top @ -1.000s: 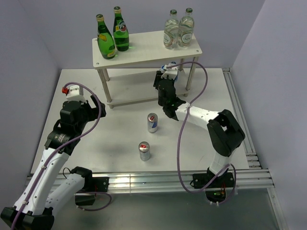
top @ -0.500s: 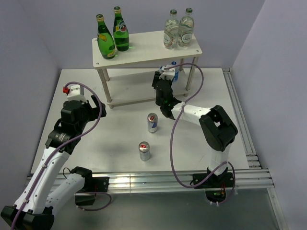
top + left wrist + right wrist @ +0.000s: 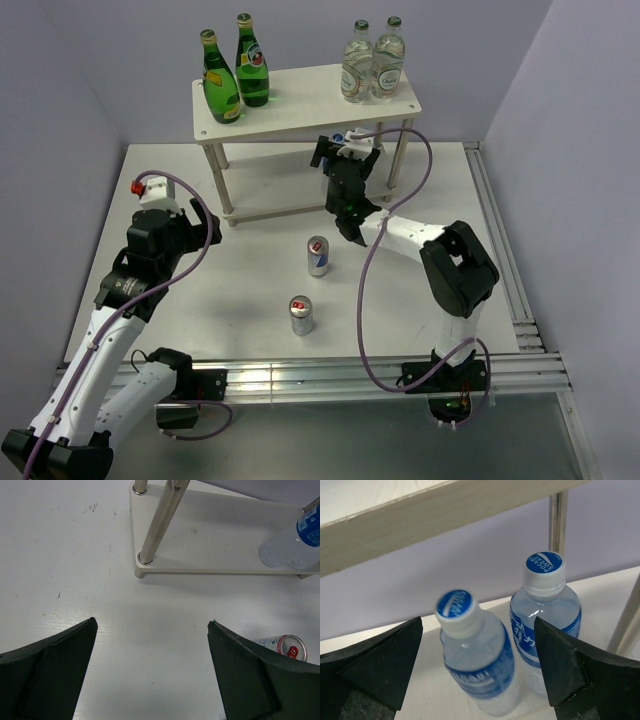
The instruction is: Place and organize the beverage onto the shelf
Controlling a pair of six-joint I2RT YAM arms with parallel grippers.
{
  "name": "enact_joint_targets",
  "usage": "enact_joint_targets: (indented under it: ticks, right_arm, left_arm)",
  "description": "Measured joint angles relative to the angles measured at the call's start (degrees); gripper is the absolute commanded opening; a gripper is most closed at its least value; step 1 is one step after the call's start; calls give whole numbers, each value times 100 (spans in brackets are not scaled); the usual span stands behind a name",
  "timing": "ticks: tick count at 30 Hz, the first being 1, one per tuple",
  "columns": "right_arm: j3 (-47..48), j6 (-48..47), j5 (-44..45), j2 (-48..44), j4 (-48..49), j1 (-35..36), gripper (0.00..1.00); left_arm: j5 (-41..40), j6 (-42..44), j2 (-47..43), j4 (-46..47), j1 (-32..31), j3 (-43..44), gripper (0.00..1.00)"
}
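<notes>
Your right gripper (image 3: 345, 152) has spread its fingers wide since half a second ago, while staying at the front edge of the shelf (image 3: 300, 100). Your left arm has not shifted.

The top board of the shelf carries two green bottles (image 3: 220, 85) at its left end. Two clear glass bottles (image 3: 357, 65) stand at its right end. All four are upright, and each pair stands close together.

On the lower board (image 3: 270, 185), the right wrist view shows two water bottles standing upright just beside each other. One is at lower centre (image 3: 477, 665) and the other is further back, toward the upper right (image 3: 545, 615). Both are capped in blue.

Two cans are off the shelf, upright on the table (image 3: 170, 180). One is at mid-frame (image 3: 318, 256), and the other is below it, nearer the arm bases (image 3: 301, 315).

Your right arm reaches up the frame from its base, with the wrist level with the lower board. The dark fingers are parted widely to either side of the nearer water bottle, touching neither bottle and gripping nothing.

Your left arm is folded at the left of the frame. Your left gripper (image 3: 152, 625) hangs over bare table with its fingers well apart, and it is empty. The shelf's front left leg (image 3: 157, 522) is ahead of it.
</notes>
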Motion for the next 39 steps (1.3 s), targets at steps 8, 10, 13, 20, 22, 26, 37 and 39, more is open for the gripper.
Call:
enact_joint_targets:
  ticks: [8,10,13,20,22,26,37,39]
  right_arm:
    - [-955,155,55,-1069,-136,168,99]
    - [-1255,221,120,-1513,-205,321,99]
    - [-1733,457,168,-2297,-487,603,99]
    - [-2704,1303,-4,-3670,-1598,1427,99]
    - [-2907,1482,-87,-3709,-1871,1744,99]
    - [-3034,1895,-387,-3480,-2514,2120,99]
    - [-2981,2618,-601,-2420,-2964,2205,99]
    - [-2929,2662,-601,-2225,-2997,2203,98]
  left_arm:
    - [-4,-2,0,0,9,0,99]
    - [-7,0,-2,0,11,0,99]
    - [-7,0,-2,0,13,0,99]
    - [-4,0,-15,0,66,0,99]
    - [-4,0,-26,0,85,0,99]
    - [-2,0,-66,0,107,0,99]
    - [-2,0,-107,0,114,0,99]
    - [-2,0,-107,0,114,0,99]
